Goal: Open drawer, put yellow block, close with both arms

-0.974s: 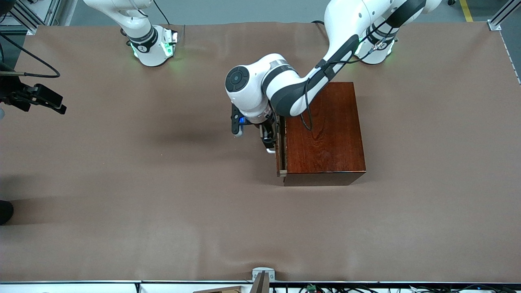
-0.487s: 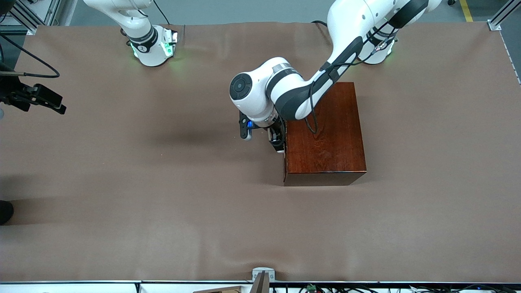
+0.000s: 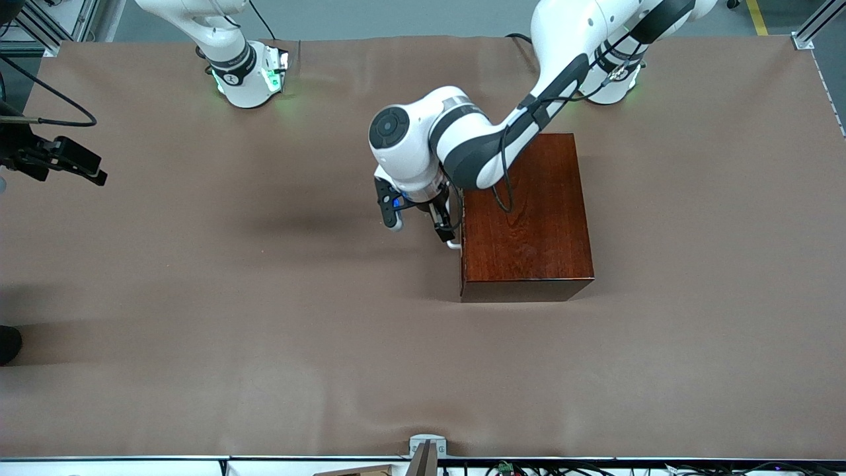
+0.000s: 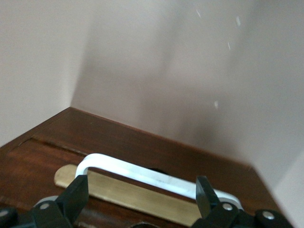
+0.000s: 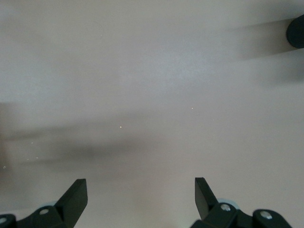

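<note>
The dark reddish-brown wooden box (image 3: 529,218) stands at the table's middle, toward the left arm's end. Its drawer is shut, its front flush with the box. The white bar handle (image 3: 453,244) sticks out toward the right arm's end and also shows in the left wrist view (image 4: 142,173). My left gripper (image 3: 444,226) is open just in front of the drawer, its fingers lined up along the handle without touching it (image 4: 141,187). My right gripper (image 5: 140,190) is open and empty over bare table. The yellow block is out of view.
The brown table mat (image 3: 264,297) spreads wide on all sides of the box. The right arm's black hand (image 3: 73,162) waits at the table edge at the right arm's end. Green-lit arm bases (image 3: 248,76) stand farthest from the front camera.
The drawer stood slightly open a second ago; the left gripper pushed it shut. The left gripper has since turned a little at the drawer front. The right arm has not moved.
</note>
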Tool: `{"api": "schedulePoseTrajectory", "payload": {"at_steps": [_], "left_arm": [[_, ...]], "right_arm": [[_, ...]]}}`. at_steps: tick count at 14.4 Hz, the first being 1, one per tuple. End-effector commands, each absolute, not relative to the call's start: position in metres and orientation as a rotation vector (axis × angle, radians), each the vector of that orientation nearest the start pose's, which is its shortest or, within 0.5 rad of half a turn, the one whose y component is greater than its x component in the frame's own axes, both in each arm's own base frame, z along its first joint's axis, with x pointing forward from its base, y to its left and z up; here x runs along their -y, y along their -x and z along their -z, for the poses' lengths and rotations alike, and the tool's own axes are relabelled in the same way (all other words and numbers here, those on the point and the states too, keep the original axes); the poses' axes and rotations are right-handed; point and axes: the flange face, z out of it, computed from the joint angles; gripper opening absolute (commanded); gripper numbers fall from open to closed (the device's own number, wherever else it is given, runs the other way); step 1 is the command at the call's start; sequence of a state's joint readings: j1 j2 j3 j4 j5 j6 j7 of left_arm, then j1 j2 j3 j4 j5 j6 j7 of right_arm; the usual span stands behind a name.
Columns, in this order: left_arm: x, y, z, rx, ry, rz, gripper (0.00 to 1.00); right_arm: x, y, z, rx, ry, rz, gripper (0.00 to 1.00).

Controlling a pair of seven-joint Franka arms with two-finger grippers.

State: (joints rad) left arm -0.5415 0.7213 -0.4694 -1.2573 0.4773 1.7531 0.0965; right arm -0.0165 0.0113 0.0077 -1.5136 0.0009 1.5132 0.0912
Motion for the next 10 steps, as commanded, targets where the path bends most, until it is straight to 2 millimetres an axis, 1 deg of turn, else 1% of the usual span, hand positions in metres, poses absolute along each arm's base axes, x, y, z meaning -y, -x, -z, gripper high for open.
{"api": "schedulePoseTrajectory", "payload": {"at_steps": [1,2,3,4,5,7,8,10], "left_arm": [[0.530,-0.478,-0.425,-1.266,2.681,0.059,1.00],[0.524,-0.478,-0.449,-1.139,2.766,0.095,1.00],[0.514,-0.479,-0.475,-1.003,2.848,0.122,1.00],[0.495,-0.485,-0.507,-0.865,2.920,0.168,1.00],[0.468,-0.496,-0.526,-0.722,2.960,0.159,1.00],[0.419,-0.509,-0.560,-0.476,3.019,0.094,1.00],[0.386,-0.517,-0.578,-0.370,3.040,0.078,1.00],[0.333,-0.529,-0.603,-0.225,3.035,0.054,1.00]], "right_arm": [[0.007,-0.554,-0.645,-0.178,3.118,-0.020,1.00],[0.007,-0.554,-0.645,-0.175,3.119,-0.020,1.00],[0.006,-0.554,-0.645,-0.175,3.119,-0.020,1.00],[0.007,-0.554,-0.645,-0.178,3.118,-0.020,1.00],[0.006,-0.554,-0.645,-0.173,3.119,-0.020,1.00],[0.006,-0.553,-0.644,-0.173,3.120,-0.027,1.00],[0.006,-0.553,-0.643,-0.173,3.122,-0.034,1.00],[0.006,-0.551,-0.643,-0.171,3.124,-0.054,1.00]]}}
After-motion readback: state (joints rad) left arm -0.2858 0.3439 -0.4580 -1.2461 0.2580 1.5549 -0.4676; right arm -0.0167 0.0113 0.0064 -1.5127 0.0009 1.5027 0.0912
